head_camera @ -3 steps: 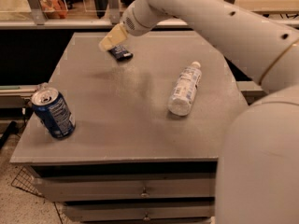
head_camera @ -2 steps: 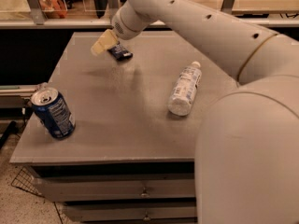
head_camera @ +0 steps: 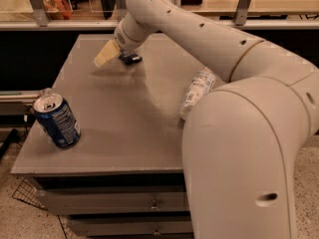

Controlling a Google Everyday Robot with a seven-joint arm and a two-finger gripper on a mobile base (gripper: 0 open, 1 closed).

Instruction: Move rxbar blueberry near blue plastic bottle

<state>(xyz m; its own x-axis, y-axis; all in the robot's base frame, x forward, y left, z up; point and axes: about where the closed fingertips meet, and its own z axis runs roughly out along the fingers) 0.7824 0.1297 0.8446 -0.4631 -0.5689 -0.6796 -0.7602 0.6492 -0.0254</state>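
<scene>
Grey table (head_camera: 124, 113), blue plastic bottle (head_camera: 197, 91) lying at right. Hand (head_camera: 107, 54) near far edge, just beside rxbar blueberry (head_camera: 131, 59); open or closed, cannot tell.

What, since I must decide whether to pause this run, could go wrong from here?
1. The end effector hangs over the far part of the table, just left of the rxbar blueberry, not above it; the flat bar may get shoved instead of grasped.
2. The blue plastic bottle lies on its side; a nudge could roll it.
3. The arm blocks the view beside the bottle's near end, so placement is harder to judge.
</scene>
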